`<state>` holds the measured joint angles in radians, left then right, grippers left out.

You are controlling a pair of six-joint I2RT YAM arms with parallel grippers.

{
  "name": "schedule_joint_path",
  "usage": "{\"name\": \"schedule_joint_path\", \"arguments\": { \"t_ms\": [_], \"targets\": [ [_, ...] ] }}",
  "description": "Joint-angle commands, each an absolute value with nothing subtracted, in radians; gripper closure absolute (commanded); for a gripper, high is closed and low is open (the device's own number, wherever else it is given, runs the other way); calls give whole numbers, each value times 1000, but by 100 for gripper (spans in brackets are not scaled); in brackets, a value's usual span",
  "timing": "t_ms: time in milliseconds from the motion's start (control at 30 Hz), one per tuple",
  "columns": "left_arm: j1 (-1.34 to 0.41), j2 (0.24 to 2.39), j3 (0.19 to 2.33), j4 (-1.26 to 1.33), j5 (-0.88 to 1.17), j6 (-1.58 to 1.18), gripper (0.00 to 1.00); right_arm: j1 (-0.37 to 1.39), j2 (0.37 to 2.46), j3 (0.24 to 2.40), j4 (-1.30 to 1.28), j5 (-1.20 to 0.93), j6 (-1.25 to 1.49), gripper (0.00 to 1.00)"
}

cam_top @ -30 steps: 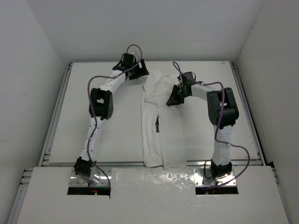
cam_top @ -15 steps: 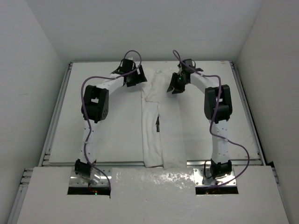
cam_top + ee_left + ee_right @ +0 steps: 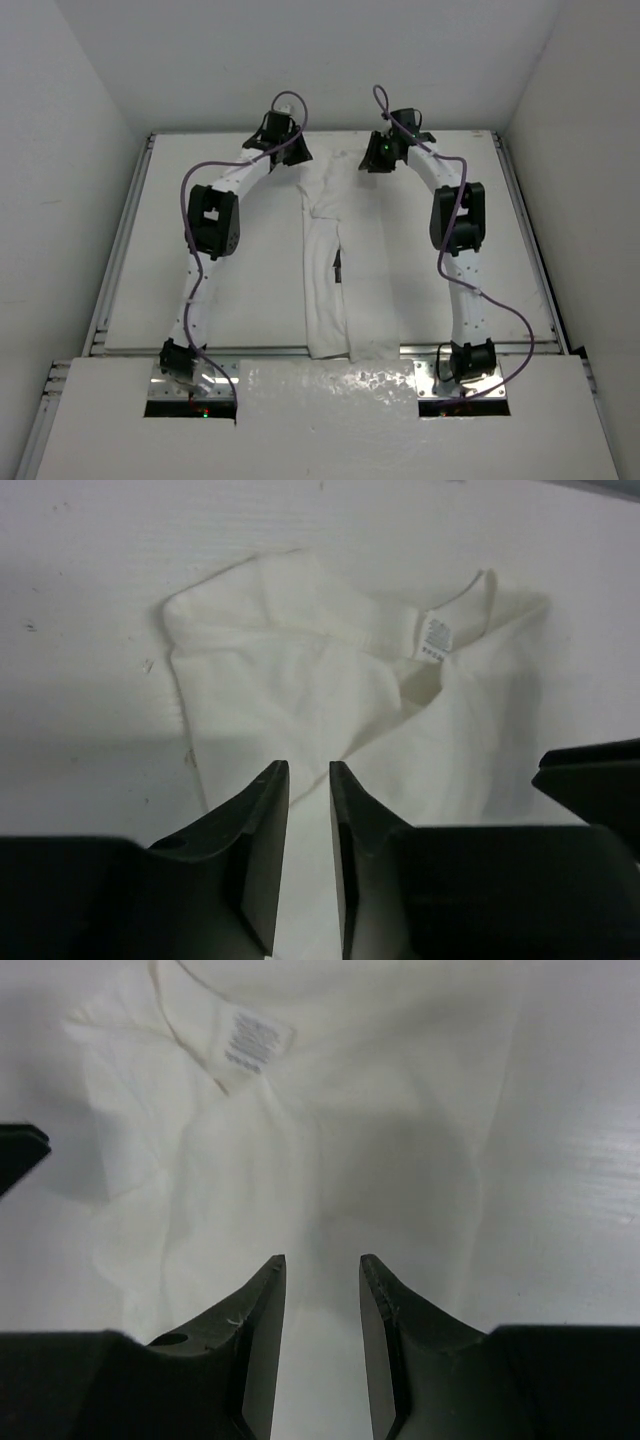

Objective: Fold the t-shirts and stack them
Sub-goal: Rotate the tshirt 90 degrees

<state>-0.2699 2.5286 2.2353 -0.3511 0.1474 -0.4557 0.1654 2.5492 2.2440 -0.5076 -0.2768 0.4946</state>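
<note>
The white t-shirt (image 3: 335, 250) lies as a long narrow strip down the middle of the table, collar end at the far side, with a small black mark (image 3: 336, 266) on it. My left gripper (image 3: 290, 155) hovers at the far left shoulder. In the left wrist view its jaws (image 3: 308, 768) stand a narrow gap apart over the cloth (image 3: 330, 680), near the neck label (image 3: 436, 636). My right gripper (image 3: 378, 160) is at the far right shoulder. Its jaws (image 3: 322, 1260) are open wider above the cloth (image 3: 300, 1140), with nothing pinched between them.
The white tabletop (image 3: 220, 300) is framed by metal rails (image 3: 120, 240) at the sides and walled in white. A white board (image 3: 330, 420) covers the near edge between the arm bases. The shirt's hem reaches that near edge.
Only the right arm reached farther toward the back. The right gripper left the shirt's upper middle for the collar end. The left jaws narrowed from wide open to a slim gap.
</note>
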Motion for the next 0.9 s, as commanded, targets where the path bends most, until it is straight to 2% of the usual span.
{"name": "schedule_joint_path", "arguments": {
  "t_ms": [0, 100, 167, 233, 267, 333, 400, 533, 700, 867],
  "targets": [
    [-278, 2582, 2267, -437, 167, -462, 80, 144, 2540, 2149, -493, -350, 520, 65],
    [-276, 2620, 2269, -414, 193, -482, 83, 130, 2641, 2250, -541, -421, 548, 65],
    [-276, 2660, 2343, -419, 219, -491, 81, 117, 2684, 2313, -545, -457, 605, 65],
    [-270, 2724, 2420, -407, 280, -518, 71, 81, 2718, 2312, -516, -483, 688, 66],
    [-261, 2759, 2436, -370, 325, -558, 61, 59, 2732, 2315, -500, -492, 718, 67],
    [-242, 2784, 2441, -324, 374, -613, 52, 46, 2746, 2335, -496, -488, 748, 68],
    [-216, 2822, 2465, -264, 425, -684, 48, 35, 2764, 2358, -462, -488, 761, 68],
    [-199, 2847, 2483, -169, 451, -748, 48, 21, 2781, 2358, -392, -509, 796, 67],
    [-195, 2775, 2421, -77, 454, -733, 43, 17, 2766, 2353, -281, -606, 796, 62],
    [-193, 2658, 2371, -18, 451, -666, 26, 12, 2708, 2359, -238, -603, 773, 58]
  ]
}}
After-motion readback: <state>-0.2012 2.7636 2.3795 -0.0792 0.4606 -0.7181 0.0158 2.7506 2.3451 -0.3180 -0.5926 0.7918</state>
